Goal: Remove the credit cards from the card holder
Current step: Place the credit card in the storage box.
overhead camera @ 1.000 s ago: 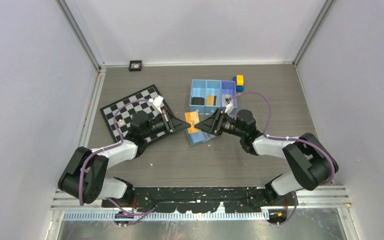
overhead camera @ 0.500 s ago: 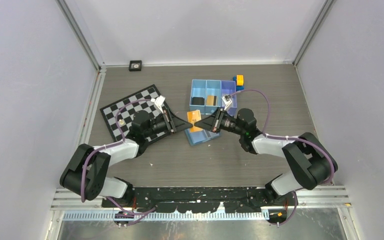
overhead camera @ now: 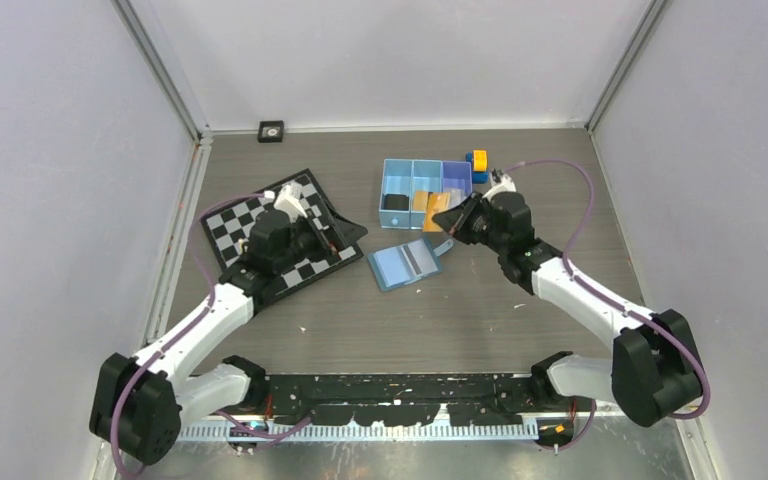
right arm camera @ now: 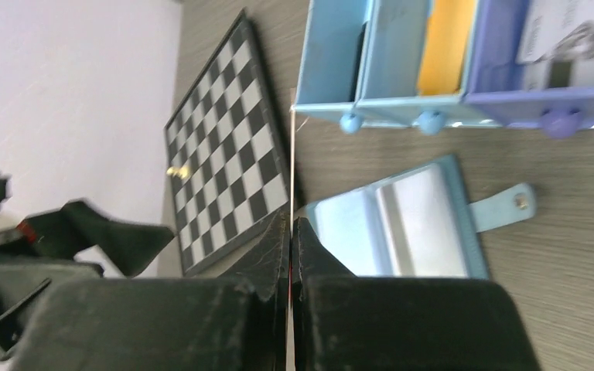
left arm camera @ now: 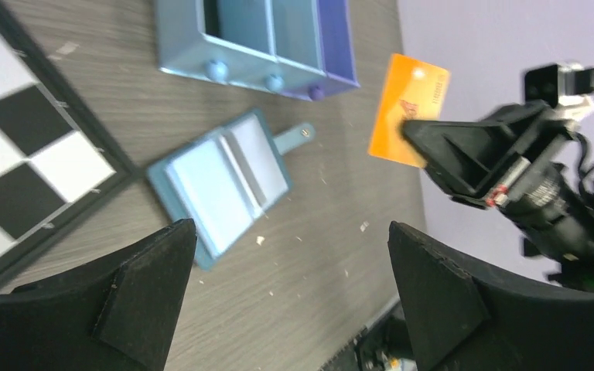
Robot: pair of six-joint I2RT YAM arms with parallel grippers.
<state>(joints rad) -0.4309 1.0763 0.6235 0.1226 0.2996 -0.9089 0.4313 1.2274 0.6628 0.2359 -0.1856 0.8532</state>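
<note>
The desk (overhead camera: pixel 480 300) carries one card holder (overhead camera: pixel 405 264), one three-compartment tray (overhead camera: pixel 384 190), one checkerboard (overhead camera: pixel 225 222) and one cluster of toy blocks (overhead camera: pixel 478 160). Orange credit cards number two: one card (overhead camera: pixel 438 212), another card (overhead camera: pixel 419 200).

Edge-on credit card (right arm camera: pixel 291 154) in the tight end effector (right arm camera: pixel 290 222), open card holder (right arm camera: pixel 402 224) beyond.
</note>
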